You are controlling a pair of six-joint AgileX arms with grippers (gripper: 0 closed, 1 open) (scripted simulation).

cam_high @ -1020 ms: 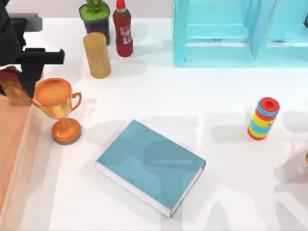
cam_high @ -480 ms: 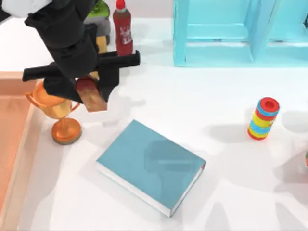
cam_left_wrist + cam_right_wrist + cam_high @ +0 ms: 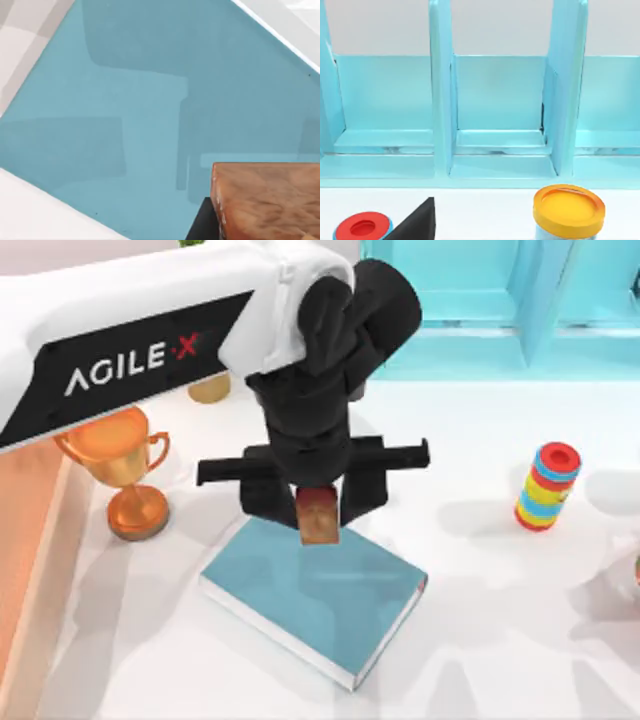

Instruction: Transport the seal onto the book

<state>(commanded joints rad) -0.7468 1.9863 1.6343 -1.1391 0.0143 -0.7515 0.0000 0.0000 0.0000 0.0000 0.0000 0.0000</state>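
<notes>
"AGILE·X" lettering marks left arm; left pincer (image 3: pixel 318 502) grips seal (image 3: pixel 318 517) over book (image 3: pixel 330 595).

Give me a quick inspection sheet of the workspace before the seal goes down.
Surface: white table, with a tan strip along its left edge.
Job's things: seal held above the book's far edge; book lies flat, cover bare.
Clutter: trophy left of the book; ring stack at the right; yellow-lidded jar in the right wrist view.
Grippers: left gripper shut on the seal over the book; right gripper's fingertip near the shelf.
Cables: nothing seen.
Surroundings: light-blue shelf unit at the back.
</notes>
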